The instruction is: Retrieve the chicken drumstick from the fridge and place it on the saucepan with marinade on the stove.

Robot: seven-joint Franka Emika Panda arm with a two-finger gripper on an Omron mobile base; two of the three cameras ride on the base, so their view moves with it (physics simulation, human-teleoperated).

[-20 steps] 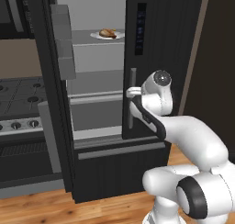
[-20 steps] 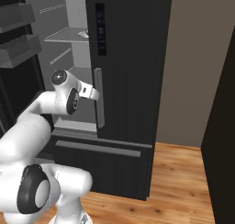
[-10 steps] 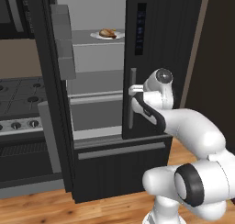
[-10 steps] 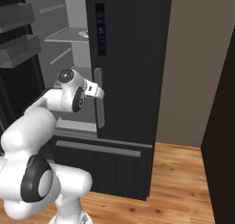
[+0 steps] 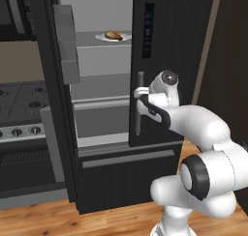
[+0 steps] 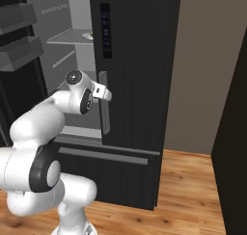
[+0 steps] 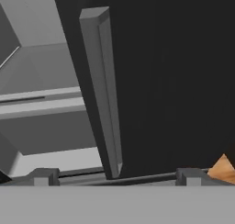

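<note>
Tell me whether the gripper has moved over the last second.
Yes. In the left base view the gripper has risen slightly, staying at the right door's handle, fingers open, holding nothing. The fridge stayed put.

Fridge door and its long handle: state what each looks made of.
The tall black fridge door looks like dark brushed metal, judging by faint vertical streaks, though it could be painted. The long grey vertical handle looks like matte grey metal or plastic: flat, even, without reflections.

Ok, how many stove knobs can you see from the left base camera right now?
3, in a row on the stove's front edge at the far left: one knob, a second, a third. More may be hidden beyond the frame's left edge or behind the open fridge door.
</note>
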